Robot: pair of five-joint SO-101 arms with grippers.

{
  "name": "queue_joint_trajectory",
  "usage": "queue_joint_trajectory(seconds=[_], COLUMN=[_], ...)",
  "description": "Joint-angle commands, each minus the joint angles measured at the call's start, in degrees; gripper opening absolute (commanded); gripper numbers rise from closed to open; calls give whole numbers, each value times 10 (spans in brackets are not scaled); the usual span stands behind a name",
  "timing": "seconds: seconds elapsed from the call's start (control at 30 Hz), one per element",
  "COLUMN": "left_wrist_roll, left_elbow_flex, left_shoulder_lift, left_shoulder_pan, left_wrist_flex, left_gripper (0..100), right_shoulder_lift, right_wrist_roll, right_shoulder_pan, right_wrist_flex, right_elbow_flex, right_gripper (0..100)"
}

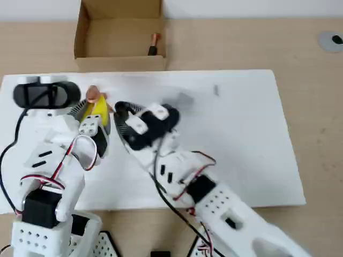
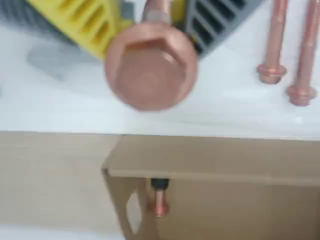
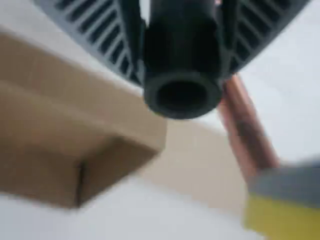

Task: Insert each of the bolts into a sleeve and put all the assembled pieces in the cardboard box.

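Left gripper (image 2: pixel 156 10) clamps a bolt (image 2: pixel 150 67), right gripper (image 3: pixel 182 25) clamps a sleeve (image 3: pixel 182 92), both over the mat (image 1: pixel 241 150) near the box (image 1: pixel 83 37). If the 2 axes are skewed, the tip could jam on the sleeve's rim (or a part twist loose). Bolt: smooth coppery metal, flanged hex head. Sleeve: matte black tube, round bore.

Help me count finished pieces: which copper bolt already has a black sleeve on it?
The bolt lying in the cardboard box; the bolt in the left gripper and the two bolts on the white sheet are bare.
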Motion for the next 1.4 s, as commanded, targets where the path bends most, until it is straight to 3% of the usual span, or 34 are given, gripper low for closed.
queue_joint_trajectory(seconds=[0.0,0.23,0.33,0.63,1.0,1.17,1.37], left_wrist_roll=[-5,-8,-5,28,36,-16,-42], left_elbow_flex=[-30,-104,-145,-156,-143,-127,-164], left_shoulder_lift=[1,21,61,87,-14,-37,-36], left_shoulder_pan=[-4,-18,-13,57,105,110,113], left_wrist_flex=[-17,-18,21,76,79,84,154], left_gripper=[6,9,8,7,8,7,9], right_shoulder_lift=[-43,-63,-87,-104,-104,-104,-104], right_wrist_roll=[-4,-5,-5,-44,-69,-68,-67], right_shoulder_pan=[8,7,7,-8,-35,-33,-33], right_wrist_flex=[-13,-16,-16,-4,25,25,25], right_elbow_flex=[15,68,77,84,80,82,82], right_gripper=[9,9,9,9,9,9,9])
